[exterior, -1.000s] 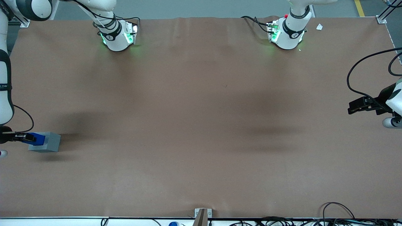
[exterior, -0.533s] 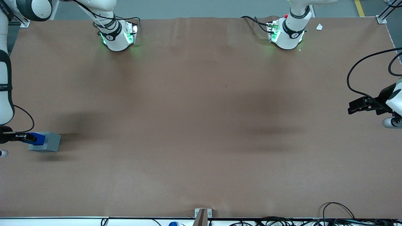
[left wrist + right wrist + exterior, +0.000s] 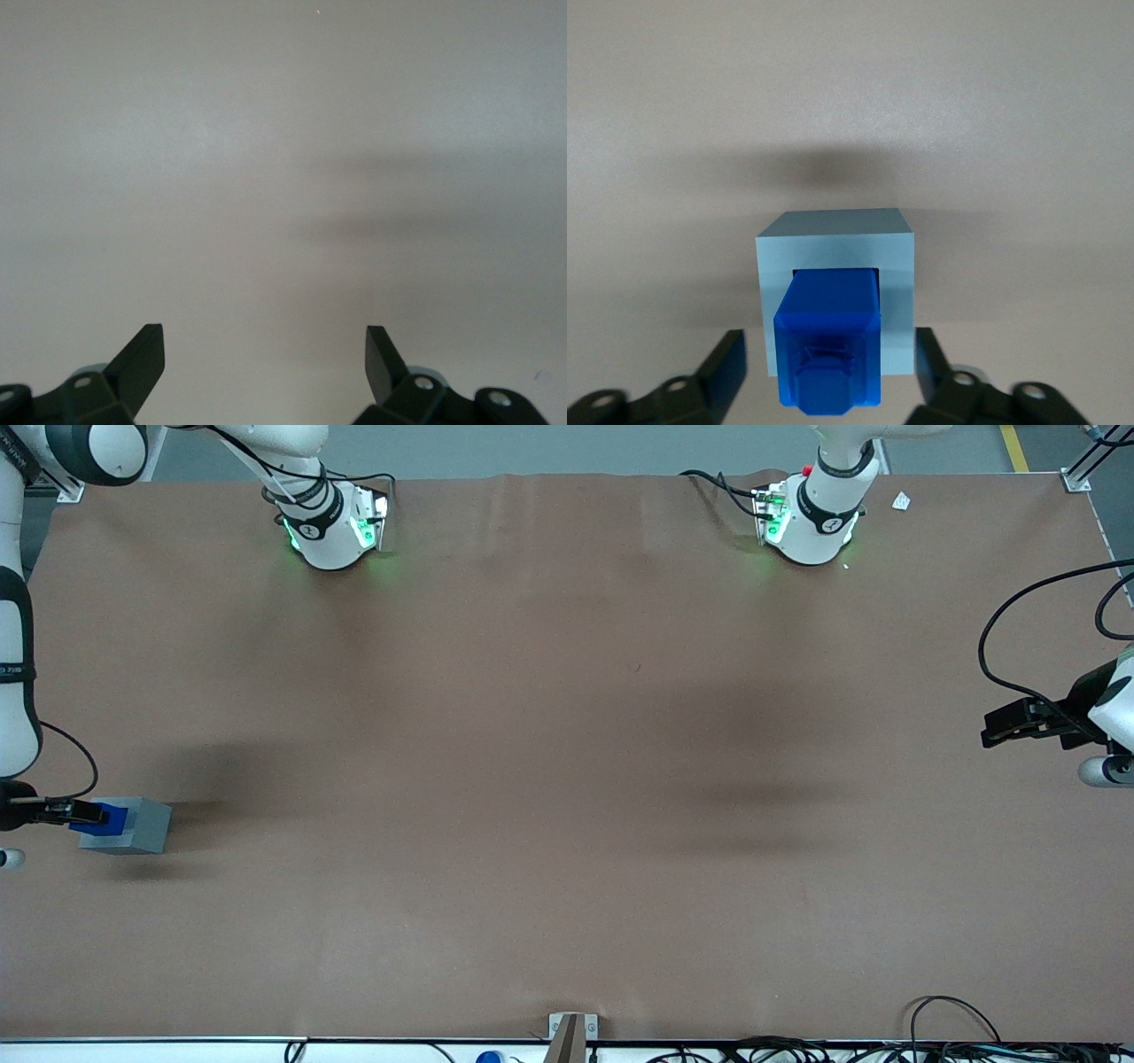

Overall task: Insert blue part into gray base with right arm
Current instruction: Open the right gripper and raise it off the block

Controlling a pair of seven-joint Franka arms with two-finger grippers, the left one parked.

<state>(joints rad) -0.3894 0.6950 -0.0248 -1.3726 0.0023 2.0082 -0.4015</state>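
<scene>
The gray base [image 3: 146, 825] stands on the brown table at the working arm's end. The blue part [image 3: 106, 817] sits in the base's recess, its stub end sticking out toward my gripper. My right gripper [image 3: 81, 812] hangs close beside the blue part. In the right wrist view the gray base [image 3: 833, 248] holds the blue part [image 3: 828, 345] in its square recess. The gripper [image 3: 830, 343] is open: its black fingers [image 3: 731, 363] stand on either side of the part, with a gap to it on each side.
The brown table cover [image 3: 567, 779] stretches toward the parked arm's end. The two arm bases [image 3: 332, 522] stand at the table's edge farthest from the front camera. Cables [image 3: 957, 1036] lie along the near edge.
The blue part has sunk lower into the gray base and shows less. The gripper has opened wider in place.
</scene>
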